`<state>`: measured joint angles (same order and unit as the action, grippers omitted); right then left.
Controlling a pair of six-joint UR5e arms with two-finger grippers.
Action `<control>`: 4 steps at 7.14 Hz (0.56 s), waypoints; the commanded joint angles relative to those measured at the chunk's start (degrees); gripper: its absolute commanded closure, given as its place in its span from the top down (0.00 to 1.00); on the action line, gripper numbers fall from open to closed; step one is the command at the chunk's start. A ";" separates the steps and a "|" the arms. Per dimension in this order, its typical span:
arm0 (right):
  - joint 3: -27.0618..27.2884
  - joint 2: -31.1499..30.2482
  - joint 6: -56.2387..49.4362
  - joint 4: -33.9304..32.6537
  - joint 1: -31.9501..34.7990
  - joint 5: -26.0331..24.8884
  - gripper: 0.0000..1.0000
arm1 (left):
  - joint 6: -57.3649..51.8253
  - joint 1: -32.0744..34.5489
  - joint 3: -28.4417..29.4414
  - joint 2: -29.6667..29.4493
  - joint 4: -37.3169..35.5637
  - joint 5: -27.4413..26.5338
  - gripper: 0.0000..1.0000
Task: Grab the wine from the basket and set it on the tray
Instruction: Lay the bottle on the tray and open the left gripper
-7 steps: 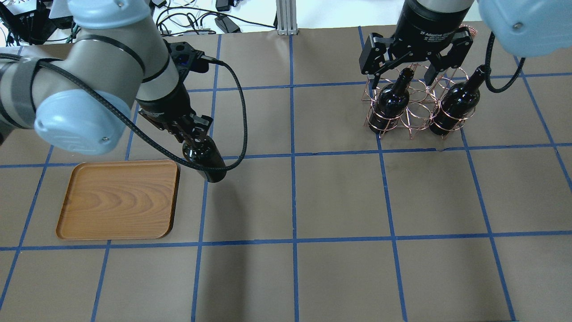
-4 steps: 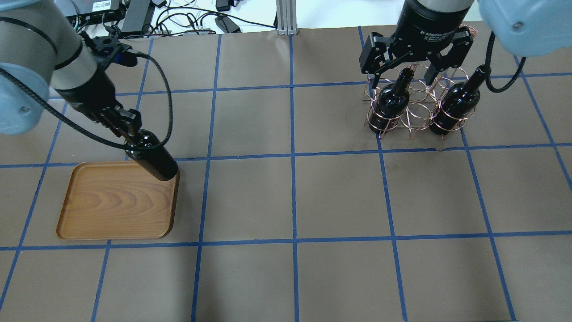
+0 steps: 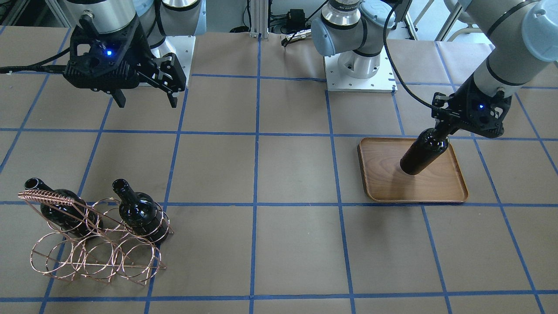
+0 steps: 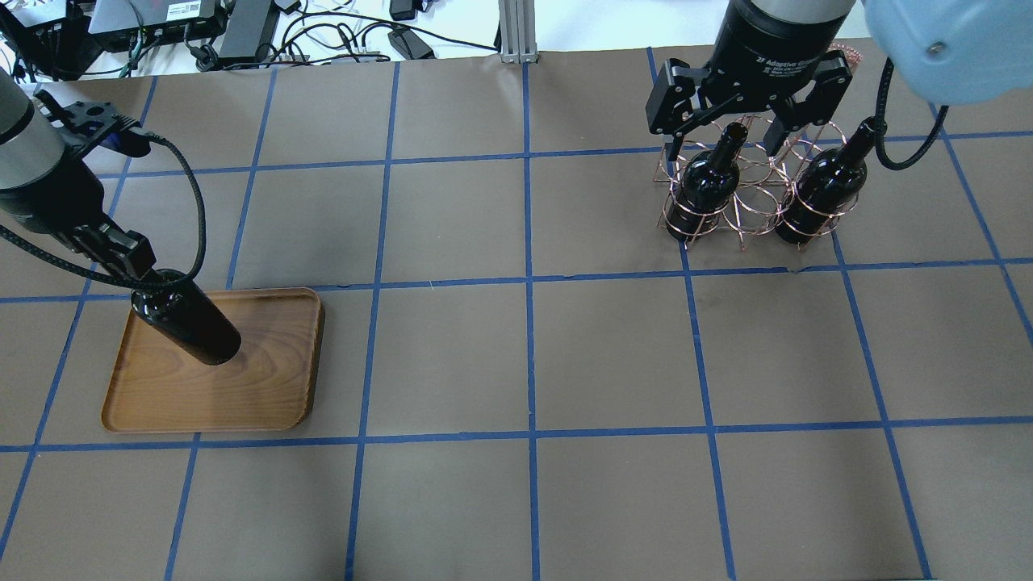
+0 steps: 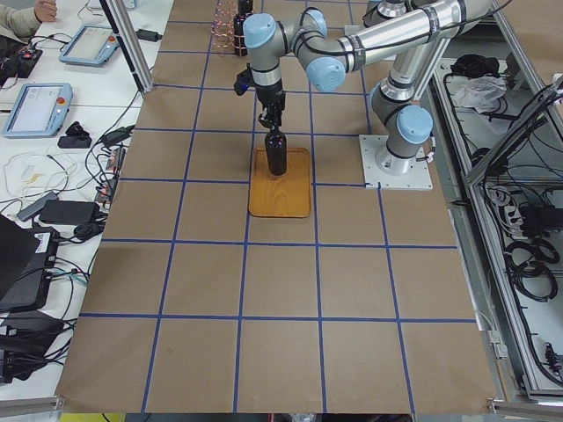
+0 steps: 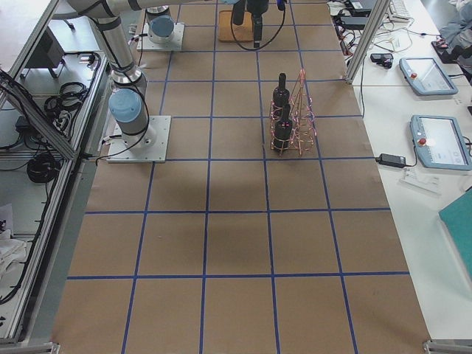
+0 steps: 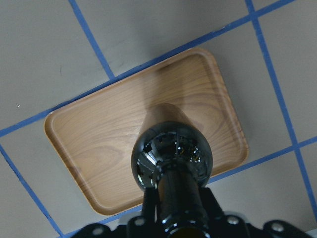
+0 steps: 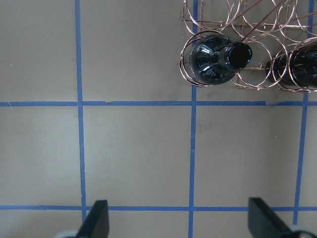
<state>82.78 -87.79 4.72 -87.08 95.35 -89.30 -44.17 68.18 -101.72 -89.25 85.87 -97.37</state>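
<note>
My left gripper [image 4: 135,265] is shut on the neck of a near-black wine bottle [image 4: 190,328] and holds it upright over the wooden tray [image 4: 266,387], about its middle. I cannot tell if its base touches the tray. The left wrist view shows the bottle [image 7: 172,156] above the tray [image 7: 99,144]. The copper wire basket [image 4: 750,194] stands at the far right with two more bottles [image 4: 706,186] [image 4: 823,190]. My right gripper [image 4: 724,147] is open and empty, high above the table on the robot's side of the basket; the front view [image 3: 147,102] shows it apart from the basket [image 3: 96,257].
The table is covered in brown paper with a blue tape grid. The two arm bases [image 3: 359,65] stand at the table's robot side. Cables and electronics [image 4: 242,24] lie beyond the table's far edge.
My left arm has carried the bottle leftward, from right of the tray to over its middle. The right gripper has stayed open on the robot's side of the basket.
</note>
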 commanded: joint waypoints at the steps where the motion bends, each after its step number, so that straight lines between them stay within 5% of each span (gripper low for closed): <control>1: 0.02 -0.01 0.12 -0.02 0.01 0.09 1.00 | -1.87 -3.48 -1.64 0.04 -0.08 -0.19 0.00; 4: 0.02 -0.01 0.20 0.07 0.01 0.09 1.00 | -1.79 -3.76 -1.56 -1.36 -0.70 0.17 0.00</control>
<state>82.79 -87.80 4.86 -87.06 95.36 -89.21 -45.92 64.61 -103.30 -90.11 85.43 -97.29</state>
